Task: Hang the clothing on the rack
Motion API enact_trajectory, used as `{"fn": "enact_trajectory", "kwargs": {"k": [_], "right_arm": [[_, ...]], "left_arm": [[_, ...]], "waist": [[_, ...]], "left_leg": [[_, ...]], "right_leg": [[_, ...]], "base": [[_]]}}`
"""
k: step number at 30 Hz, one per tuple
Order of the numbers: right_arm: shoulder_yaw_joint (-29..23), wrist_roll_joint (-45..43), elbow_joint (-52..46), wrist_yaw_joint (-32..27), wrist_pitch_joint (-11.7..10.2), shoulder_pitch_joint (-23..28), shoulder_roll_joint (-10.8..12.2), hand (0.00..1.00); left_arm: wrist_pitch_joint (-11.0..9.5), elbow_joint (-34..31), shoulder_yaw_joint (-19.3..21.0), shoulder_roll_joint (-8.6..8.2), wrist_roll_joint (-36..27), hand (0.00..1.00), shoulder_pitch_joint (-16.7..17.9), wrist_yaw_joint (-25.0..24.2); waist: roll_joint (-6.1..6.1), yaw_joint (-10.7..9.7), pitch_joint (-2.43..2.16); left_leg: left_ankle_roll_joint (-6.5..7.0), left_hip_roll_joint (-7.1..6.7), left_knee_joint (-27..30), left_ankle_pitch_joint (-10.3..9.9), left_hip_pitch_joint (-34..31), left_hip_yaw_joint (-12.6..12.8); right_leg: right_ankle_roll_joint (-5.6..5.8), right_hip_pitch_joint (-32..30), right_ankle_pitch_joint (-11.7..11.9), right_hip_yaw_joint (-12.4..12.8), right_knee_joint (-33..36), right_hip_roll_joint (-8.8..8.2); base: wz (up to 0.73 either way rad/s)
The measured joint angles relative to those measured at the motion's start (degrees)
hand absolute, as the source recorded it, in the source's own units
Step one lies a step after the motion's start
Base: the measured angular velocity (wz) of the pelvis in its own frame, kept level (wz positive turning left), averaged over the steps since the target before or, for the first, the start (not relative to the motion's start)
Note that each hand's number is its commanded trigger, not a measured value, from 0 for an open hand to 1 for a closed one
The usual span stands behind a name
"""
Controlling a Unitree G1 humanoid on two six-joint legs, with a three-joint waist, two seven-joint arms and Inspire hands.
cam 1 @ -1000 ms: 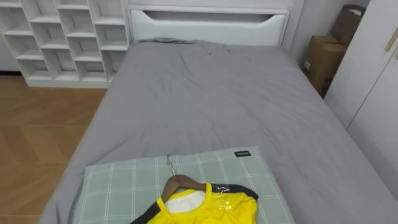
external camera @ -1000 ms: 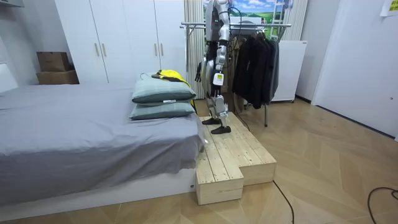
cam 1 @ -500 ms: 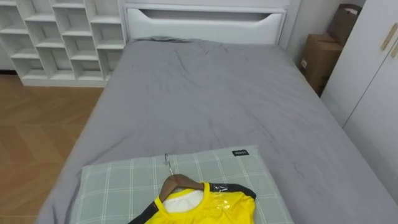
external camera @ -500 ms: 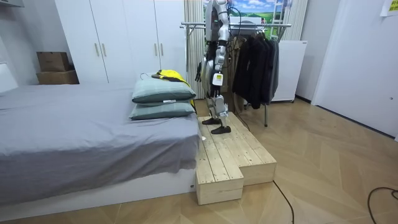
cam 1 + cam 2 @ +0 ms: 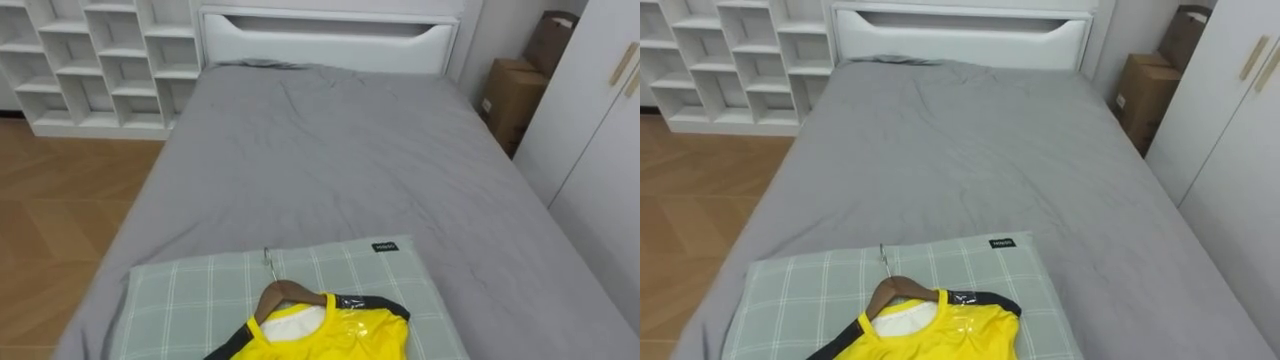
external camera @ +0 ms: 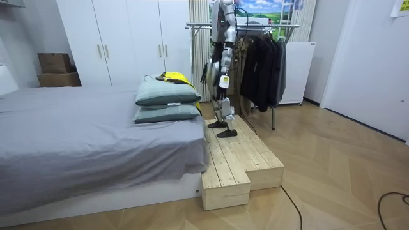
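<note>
Slim humanoid frame was noted in the room view: silver-grey shell panels were seen over black joints and limbs. The left hand (image 6: 222, 79) was marked by a small white tag. Dark feet were recorded. Thin cables were seen looping behind the body.

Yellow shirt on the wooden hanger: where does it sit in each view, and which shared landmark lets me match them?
Left eye view: the yellow shirt lies at bottom centre, on the green checked pillow.
Right eye view: at the bottom edge, left of centre, on the same pillow.
Room view: upper middle, atop the stacked pillows.
Shared landmark: the green checked pillow.
</note>
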Motion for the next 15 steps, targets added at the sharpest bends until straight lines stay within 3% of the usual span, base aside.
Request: {"fn": "enact_trajectory", "kwargs": {"k": [3, 8, 15], "right_arm": [[0.23, -0.24, -0.06, -1.11, -0.51, 0.04, 0.0, 0.0], [-1.94, -4.13, 0.14, -2.63, -1.66, 0.03, -0.06, 0.0], [-2.14, -6.02, 0.19, -5.32, -1.84, -0.24, -1.01, 0.0]], "left_arm": [[-1.25, -2.23, 0.13, 0.01, 2.39, 0.0, 0.27, 3.35], [-2.74, -8.2, 5.5, 0.35, 16.27, 0.0, 0.45, 12.88], [-4.59, -16.87, 5.92, 2.16, 31.0, 0.0, 0.28, 26.7]], "waist": [[0.09, 0.2, -0.01], [0.21, 0.32, -0.05], [1.11, -0.12, -0.15]], "left_leg": [[0.0, -0.01, -0.06, 0.0, 0.32, -0.15], [0.0, -0.02, -0.21, 0.0, 0.92, -0.53], [0.0, -0.08, -0.25, 0.0, 0.91, -1.36]], "right_leg": [[0.0, 0.26, -0.01, 0.05, -0.04, 0.03], [-0.01, 0.94, -0.01, -0.33, -0.01, 0.04], [-0.01, 1.07, -0.01, -0.59, -0.02, 0.05]], "base": [[0.0], [0.03], [0.03]]}}
